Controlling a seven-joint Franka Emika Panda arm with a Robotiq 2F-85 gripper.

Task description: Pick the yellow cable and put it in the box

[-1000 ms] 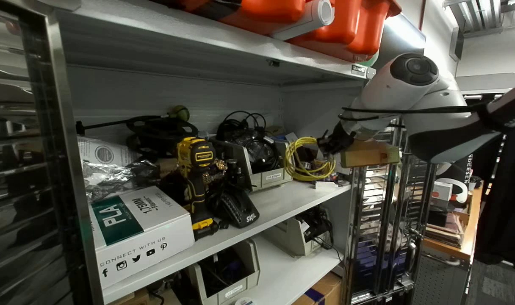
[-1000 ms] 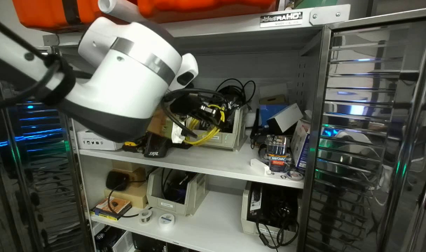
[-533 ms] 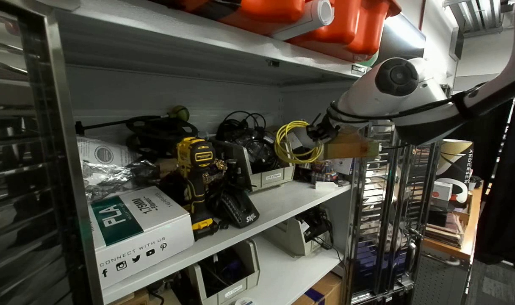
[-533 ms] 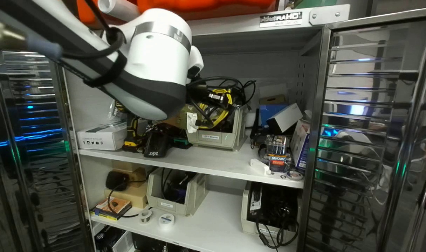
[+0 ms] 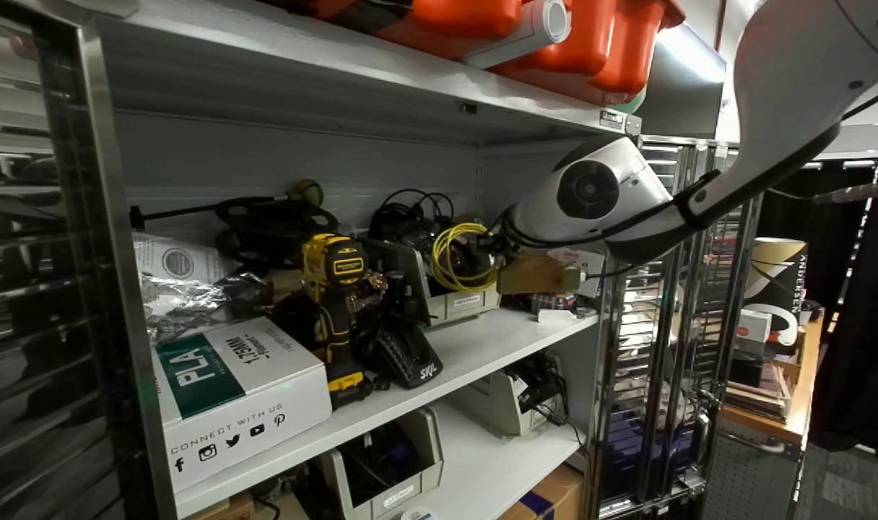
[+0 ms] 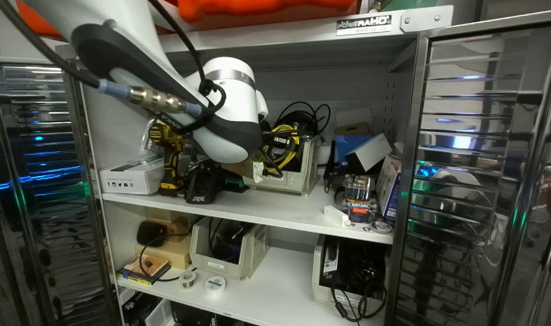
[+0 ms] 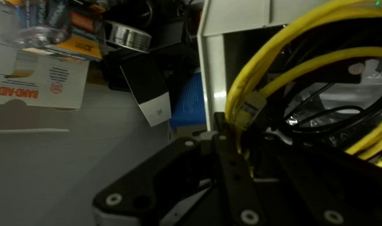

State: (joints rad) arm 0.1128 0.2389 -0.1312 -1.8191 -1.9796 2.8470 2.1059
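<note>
Yellow cable (image 7: 246, 80): pinched in your gripper (image 7: 236, 128) | loops at the mouth of the box (image 7: 214, 72), whether inside unclear | picking done | likely left: ease it in, let go

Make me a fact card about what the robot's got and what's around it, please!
Holder: black two-fingered gripper, closed
Held: coiled yellow cable, pinched between the fingers
Likely goal: open grey plastic bin on the white metal shelf
Cable's place: loops over the bin's opening in the wrist view; touching it or not, can't tell
Bin's contents: tangled black cables
Shelf neighbours: upright yellow-and-black drill; white cardboard PLA box
Next, probably: lower the cable and let go
</note>
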